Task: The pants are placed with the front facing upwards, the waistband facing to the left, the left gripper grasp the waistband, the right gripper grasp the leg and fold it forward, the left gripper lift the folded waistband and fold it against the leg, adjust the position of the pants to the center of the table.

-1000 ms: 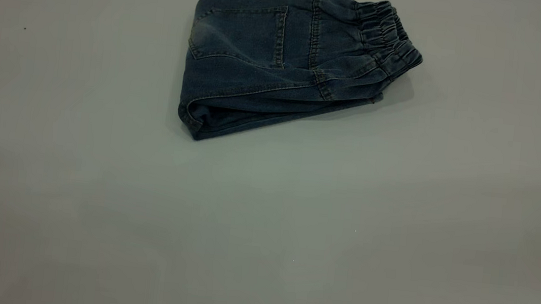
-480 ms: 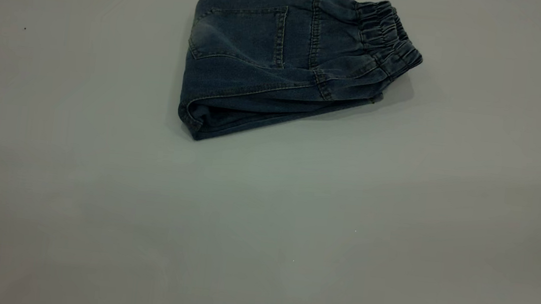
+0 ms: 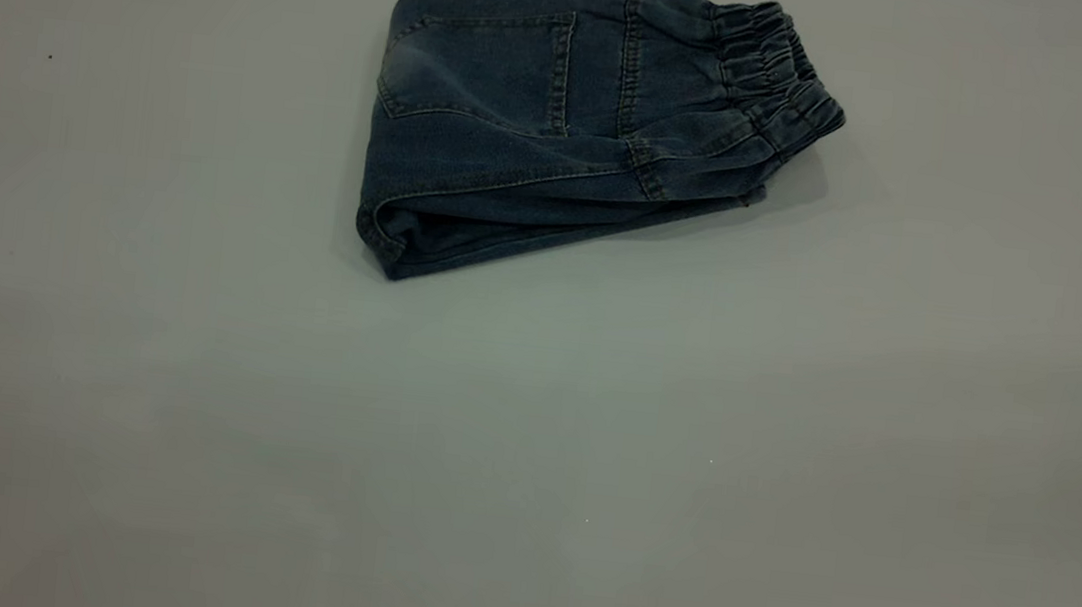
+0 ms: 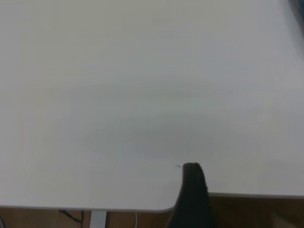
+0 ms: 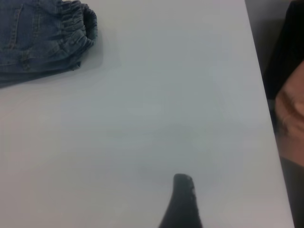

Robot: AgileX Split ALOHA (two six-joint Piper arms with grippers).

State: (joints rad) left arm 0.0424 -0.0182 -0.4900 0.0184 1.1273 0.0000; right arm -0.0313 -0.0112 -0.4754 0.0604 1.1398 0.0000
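On the table (image 3: 526, 443) lie the folded pants (image 3: 560, 125); either gripper's state can't be told.

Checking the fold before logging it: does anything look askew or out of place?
Yes. The folded blue denim pants lie toward the far edge of the pale grey table, not central, and sit skewed, the ruffled elastic waistband pointing right. Lower layers poke out unevenly.

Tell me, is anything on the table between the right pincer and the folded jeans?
Nothing visible. In the right wrist view, only bare pale grey flat table lies between the black angular right pincer and the folded short blue denim pants.
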